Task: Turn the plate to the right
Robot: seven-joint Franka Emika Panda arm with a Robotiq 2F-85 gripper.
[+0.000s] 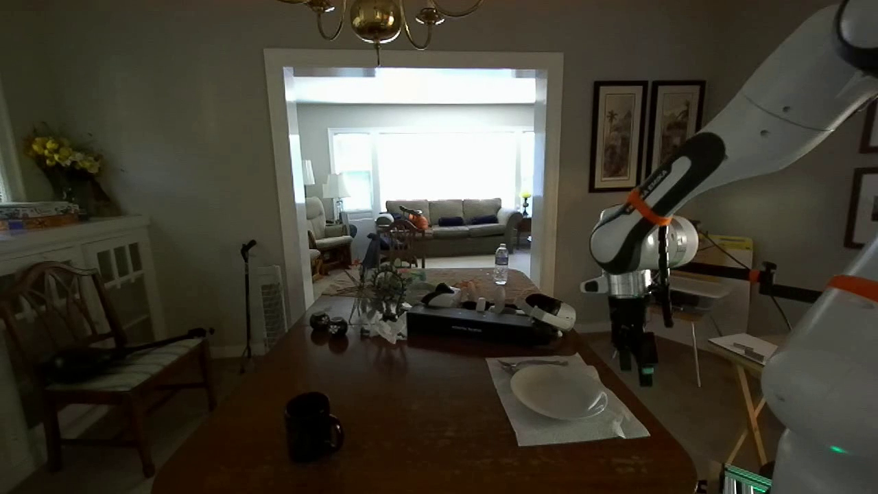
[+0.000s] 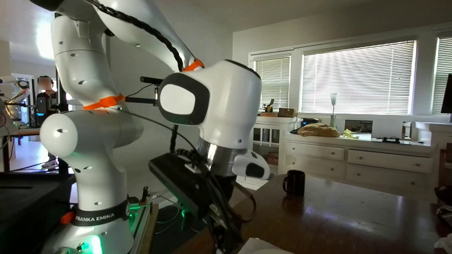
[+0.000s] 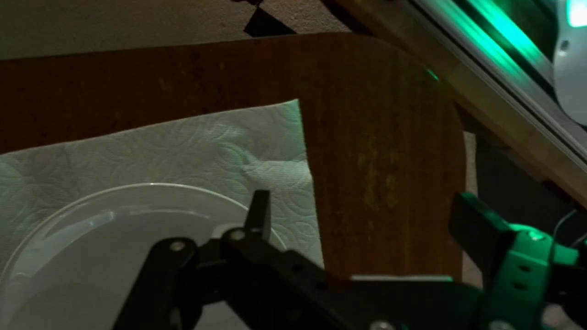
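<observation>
The round white plate [image 1: 559, 391] lies flat on a pale rectangular placemat [image 1: 531, 433] near the table's edge on the robot's side. In the wrist view, the plate [image 3: 91, 256] is at the lower left and is partly cut off by the frame and covered by a finger. My gripper [image 1: 634, 363] hangs above and beside the plate, pointing down. In the wrist view, the gripper [image 3: 362, 204] has its fingers wide apart with nothing between them. One finger overlaps the plate's rim in that view; contact does not show. In an exterior view, the frame cuts off most of the placemat area.
A fork [image 1: 535, 362] lies at the plate's far side. A dark mug [image 1: 309, 425] stands across the table [image 1: 411, 425], and the mug shows in both exterior views [image 2: 295, 182]. Farther back are a black box [image 1: 473, 326], a white headset [image 1: 554, 312] and a bottle [image 1: 501, 265].
</observation>
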